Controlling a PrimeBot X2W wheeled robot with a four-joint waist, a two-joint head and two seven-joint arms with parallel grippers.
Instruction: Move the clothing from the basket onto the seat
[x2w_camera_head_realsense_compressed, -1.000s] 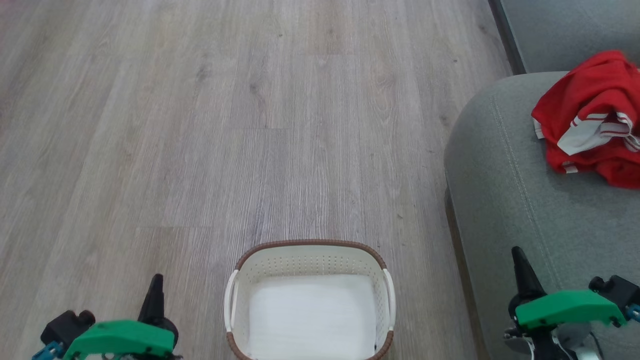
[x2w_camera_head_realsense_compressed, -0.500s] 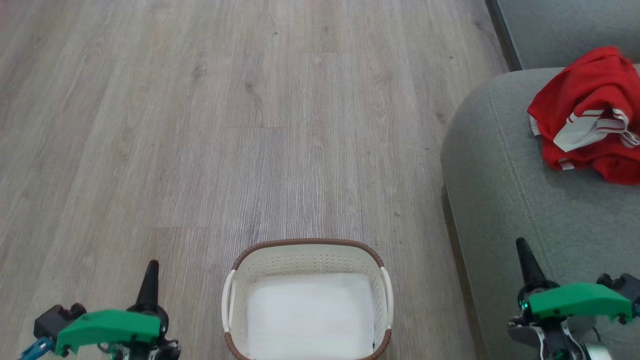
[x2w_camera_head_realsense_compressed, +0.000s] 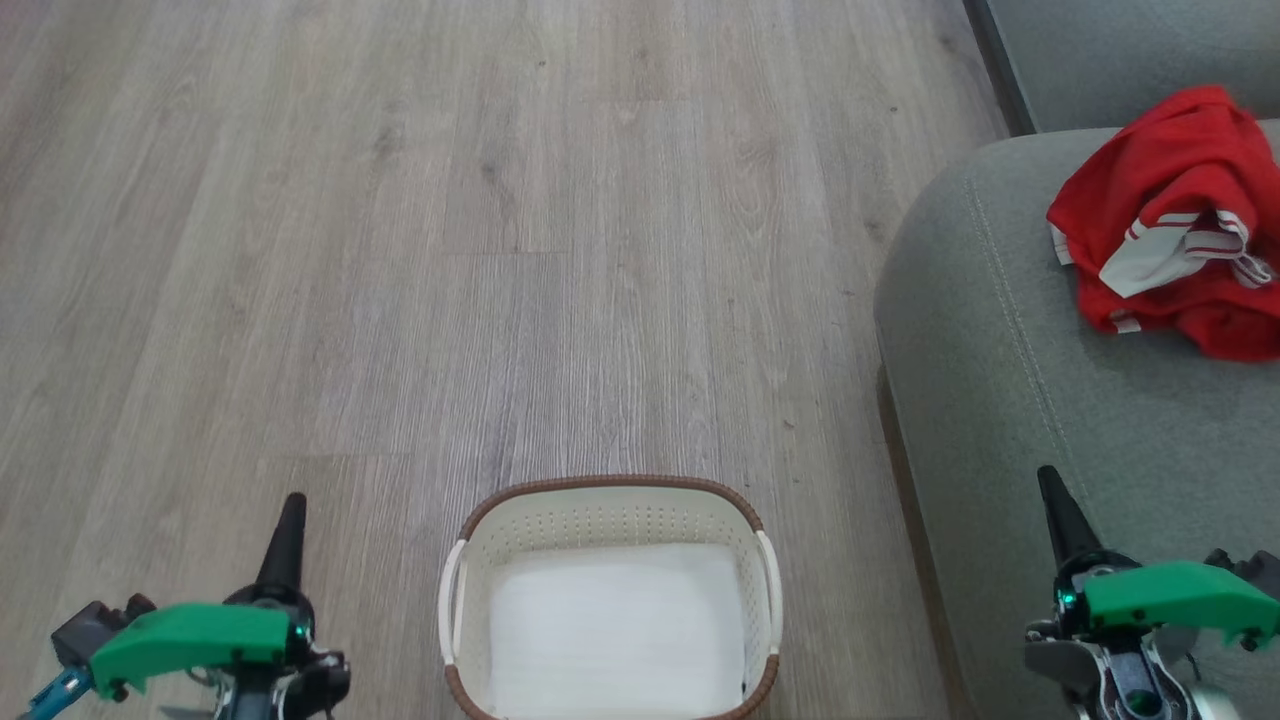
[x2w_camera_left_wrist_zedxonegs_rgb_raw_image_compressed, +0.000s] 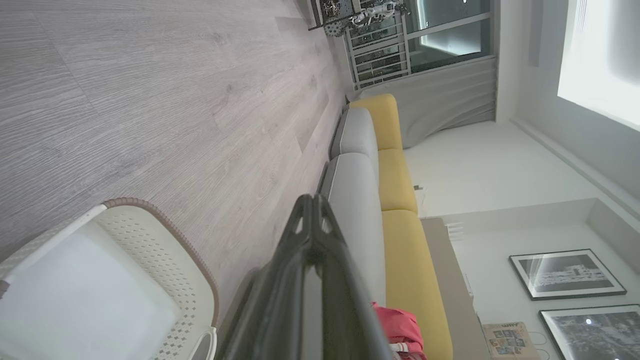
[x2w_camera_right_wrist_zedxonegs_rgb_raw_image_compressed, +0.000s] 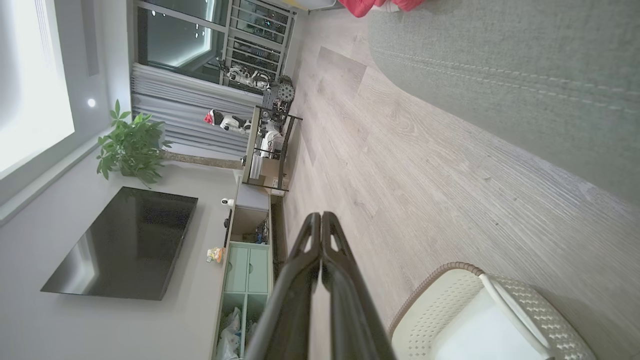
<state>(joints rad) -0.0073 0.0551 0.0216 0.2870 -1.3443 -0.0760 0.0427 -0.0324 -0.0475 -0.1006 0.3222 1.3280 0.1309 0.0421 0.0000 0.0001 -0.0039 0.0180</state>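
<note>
The red clothing (x2w_camera_head_realsense_compressed: 1170, 215) with white striped trim lies crumpled on the grey-green seat (x2w_camera_head_realsense_compressed: 1010, 360) at the right; the same clothing (x2w_camera_left_wrist_zedxonegs_rgb_raw_image_compressed: 400, 330) shows low in the left wrist view and the clothing (x2w_camera_right_wrist_zedxonegs_rgb_raw_image_compressed: 380, 5) at the top of the right wrist view. The cream basket (x2w_camera_head_realsense_compressed: 610, 515) stands on the floor at bottom centre, its white bottom bare. My left gripper (x2w_camera_head_realsense_compressed: 292, 503) is shut, left of the basket. Held over the seat's front edge, my right gripper (x2w_camera_head_realsense_compressed: 1048, 478) is shut with nothing in it. Both point away from me.
Grey wood floor (x2w_camera_head_realsense_compressed: 450, 250) stretches ahead and left of the basket. A yellow sofa section (x2w_camera_left_wrist_zedxonegs_rgb_raw_image_compressed: 400, 185) lies beyond the seat. Across the room stand a TV (x2w_camera_right_wrist_zedxonegs_rgb_raw_image_compressed: 125, 245), a cabinet (x2w_camera_right_wrist_zedxonegs_rgb_raw_image_compressed: 250, 270), a plant (x2w_camera_right_wrist_zedxonegs_rgb_raw_image_compressed: 130, 147) and a rack (x2w_camera_right_wrist_zedxonegs_rgb_raw_image_compressed: 267, 130).
The head view has shifted slightly, so seat and clothing sit a bit further left and up. Both grippers have moved a little and stay shut.
</note>
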